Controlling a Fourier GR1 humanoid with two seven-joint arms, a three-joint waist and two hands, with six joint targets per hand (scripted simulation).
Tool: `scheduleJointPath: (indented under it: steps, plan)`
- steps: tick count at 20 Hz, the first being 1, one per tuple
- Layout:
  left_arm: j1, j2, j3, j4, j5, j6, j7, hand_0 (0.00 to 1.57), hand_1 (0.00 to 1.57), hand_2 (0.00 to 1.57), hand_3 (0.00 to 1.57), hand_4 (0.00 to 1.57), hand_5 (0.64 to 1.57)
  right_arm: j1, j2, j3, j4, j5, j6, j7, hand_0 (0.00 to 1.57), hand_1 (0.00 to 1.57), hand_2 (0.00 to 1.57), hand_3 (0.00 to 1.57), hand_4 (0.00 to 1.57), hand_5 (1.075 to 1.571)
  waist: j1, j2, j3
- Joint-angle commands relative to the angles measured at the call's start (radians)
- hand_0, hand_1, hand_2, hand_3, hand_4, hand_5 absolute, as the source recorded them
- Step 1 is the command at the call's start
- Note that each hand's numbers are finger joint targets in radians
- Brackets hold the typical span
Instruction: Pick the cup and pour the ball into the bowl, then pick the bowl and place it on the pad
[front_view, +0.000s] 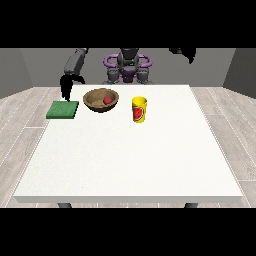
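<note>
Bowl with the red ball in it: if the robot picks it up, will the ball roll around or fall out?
The ball is round and lies loose in the bowl, so it would probably roll if the bowl tilts. The rim stands higher than the ball, so it likely stays in when carried level. The bowl looks wide and low, so it seems unlikely to tip.

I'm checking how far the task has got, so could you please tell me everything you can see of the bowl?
The bowl is round, brown and wood-like, with a darker outside and a lighter inside. It stands upright on the white table, between the green pad and the yellow cup, touching neither. A small red ball lies inside it. No hand touches it; the hand at the view's left hangs above the pad.
</note>
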Motion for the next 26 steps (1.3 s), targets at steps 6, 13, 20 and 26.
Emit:
scheduleJointPath:
  steps: [6, 13, 20, 26]
  plan:
    - [0.004, 0.317, 0.316, 0.142, 0.332, -0.383, -0.067, 0.00, 0.00, 0.00, 0.00, 0.31, 1.508, -0.004, 0.118, 0.052, -0.014, 0.044, -0.074, -0.099, 0.00, 0.00, 0.00, 0.00, 0.00, 1.568, -0.015, 0.077, 0.0069]
    - [0.020, 0.391, 0.368, 0.177, 0.377, -0.413, -0.052, 0.00, 0.00, 0.00, 0.00, 0.28, 1.509, -0.156, 0.100, 0.065, 0.236, 0.074, -0.067, -0.165, 0.00, 0.00, 0.00, 0.00, 0.00, 1.569, -0.049, 0.092, 0.0080]
    - [0.051, 0.465, 0.427, 0.219, 0.419, -0.456, -0.066, 0.00, 0.00, 0.00, 0.00, 0.24, 1.494, -0.144, 0.127, 0.094, 0.298, 0.116, -0.090, -0.222, 0.00, 0.00, 0.00, 0.00, 0.00, 1.571, -0.063, 0.084, 0.0079]
    - [0.040, 0.486, 0.425, 0.207, 0.432, -0.461, -0.046, 0.00, 0.00, 0.00, 0.00, 0.21, 1.506, -0.170, 0.167, 0.066, 0.363, 0.072, -0.128, -0.160, 0.58, 0.58, 0.00, 0.00, 0.40, 1.531, -0.062, 0.095, 0.0082]
